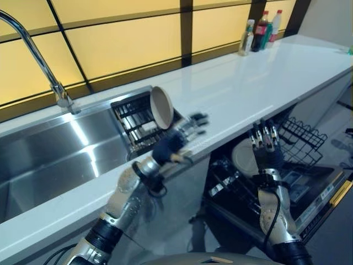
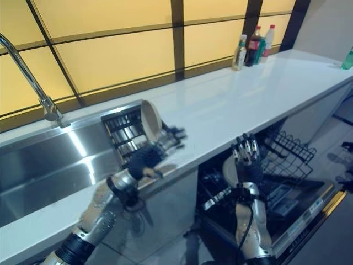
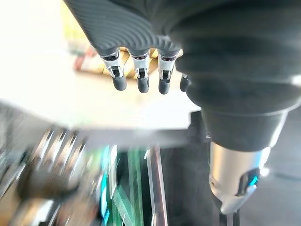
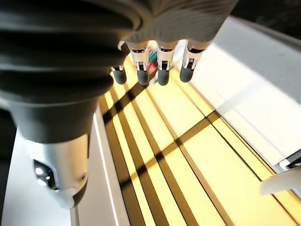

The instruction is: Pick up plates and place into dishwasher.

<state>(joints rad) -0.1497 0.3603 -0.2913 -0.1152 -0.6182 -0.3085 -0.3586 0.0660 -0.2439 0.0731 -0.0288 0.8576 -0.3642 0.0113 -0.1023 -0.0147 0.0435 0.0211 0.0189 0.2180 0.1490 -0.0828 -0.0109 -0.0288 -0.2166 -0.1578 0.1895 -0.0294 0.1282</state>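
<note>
A white countertop [image 1: 248, 88] runs under yellow panelled windows, bottles [image 1: 259, 32] at the upper right. Left of centre, a rack [image 1: 138, 124] in the steel sink [image 1: 49, 160] holds one plate [image 1: 161, 107] on edge. My left hand [image 1: 185, 132] hovers beside it, fingers straight. At the lower right, my right hand [image 1: 266, 146] is spread, holding nothing, above the dishwasher basket [image 1: 300, 138], where a pale plate [image 1: 242, 157] sits.

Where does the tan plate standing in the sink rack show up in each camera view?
Left eye view: plate upright in the sink rack, just behind the left hand.
Right eye view: plate, same spot.
Left wrist view: not recognisable.
Right wrist view: plate's edge, at the lower right.
Shared landmark: the tap.
</note>
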